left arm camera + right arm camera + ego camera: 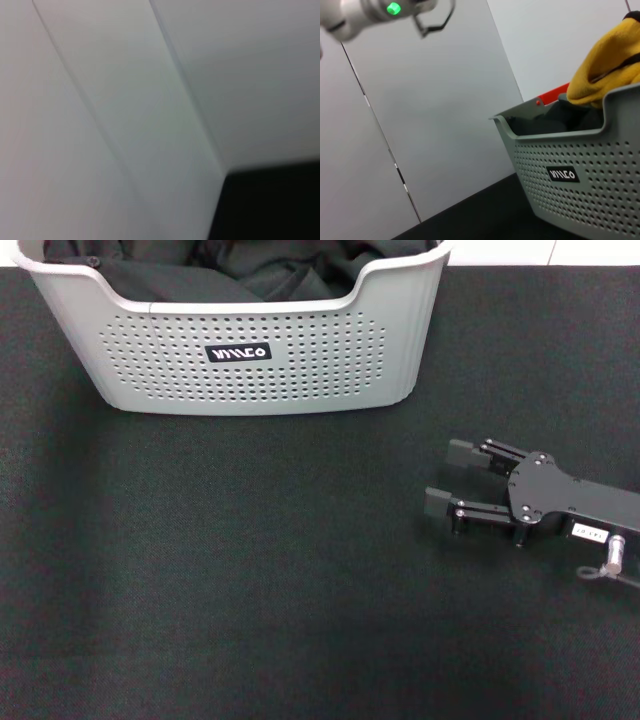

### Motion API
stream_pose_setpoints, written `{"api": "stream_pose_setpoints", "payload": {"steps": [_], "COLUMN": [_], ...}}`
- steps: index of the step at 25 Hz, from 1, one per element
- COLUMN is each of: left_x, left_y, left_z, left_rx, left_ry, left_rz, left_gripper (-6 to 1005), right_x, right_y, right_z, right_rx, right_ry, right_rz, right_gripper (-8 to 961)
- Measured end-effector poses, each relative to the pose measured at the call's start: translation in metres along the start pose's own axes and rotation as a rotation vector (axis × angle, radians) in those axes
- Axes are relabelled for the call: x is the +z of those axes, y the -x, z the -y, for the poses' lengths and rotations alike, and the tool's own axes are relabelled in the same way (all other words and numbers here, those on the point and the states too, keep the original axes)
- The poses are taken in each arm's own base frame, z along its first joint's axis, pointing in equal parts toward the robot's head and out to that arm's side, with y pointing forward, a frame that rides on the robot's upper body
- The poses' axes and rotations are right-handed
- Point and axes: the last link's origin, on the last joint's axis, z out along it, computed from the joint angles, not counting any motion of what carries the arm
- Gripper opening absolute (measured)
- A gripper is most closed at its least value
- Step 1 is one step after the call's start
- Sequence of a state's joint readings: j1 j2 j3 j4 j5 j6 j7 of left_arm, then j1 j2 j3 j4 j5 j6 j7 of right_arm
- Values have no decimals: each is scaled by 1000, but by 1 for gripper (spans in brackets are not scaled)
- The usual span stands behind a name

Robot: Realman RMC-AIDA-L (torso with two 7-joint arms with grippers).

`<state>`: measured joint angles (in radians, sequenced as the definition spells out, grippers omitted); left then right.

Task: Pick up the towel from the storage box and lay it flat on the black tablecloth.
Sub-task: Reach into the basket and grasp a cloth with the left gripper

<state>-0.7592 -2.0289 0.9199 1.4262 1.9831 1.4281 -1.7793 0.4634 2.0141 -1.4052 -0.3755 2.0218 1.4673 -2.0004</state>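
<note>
1. The storage box sits at the far side of the black tablecloth, left of centre, logo label facing the robot.
2. From the head camera, only dark cloths show inside the box.
3. The right wrist camera shows more: the towel, yellow-orange side out, is bunched up and pokes above the rim of the box at one end. A black strip runs across it. It lies on top of the dark cloths in the box.
4. So the towel is still in the box, not on the tablecloth.
5. The right hand is low over the tablecloth, right of the box and nearer the robot, well apart from the box wall. Its fingers point left, spread apart, with nothing between them.
6. The left hand shows only in the right wrist camera, high up beside the box against a pale panelled wall, with a green light lit on the wrist. I cannot tell whether its fingers are spread or pressed together.
7. The left wrist camera shows just pale wall panels and a dark corner.
</note>
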Motion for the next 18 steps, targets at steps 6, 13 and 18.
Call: {"api": "stream_pose_setpoints", "payload": {"steps": [6,13,18], "left_x": [56,77,78], "left_y": [11,23,36], "left_z": [5,4,8], "left_rx": [78,95,86], "left_ry": [-109,-130,-180], "left_rz": [320,417,482], "left_gripper": [560,559,559], "right_x": [-1,-13,-13], "right_y": [-10,-19,-19], "right_z": [-4,-9,-8], "right_rx": [16,33,35], "right_ry": [-11,-45,-48], "right_rz": [4,31,34], "right_gripper": [875,875,874]}}
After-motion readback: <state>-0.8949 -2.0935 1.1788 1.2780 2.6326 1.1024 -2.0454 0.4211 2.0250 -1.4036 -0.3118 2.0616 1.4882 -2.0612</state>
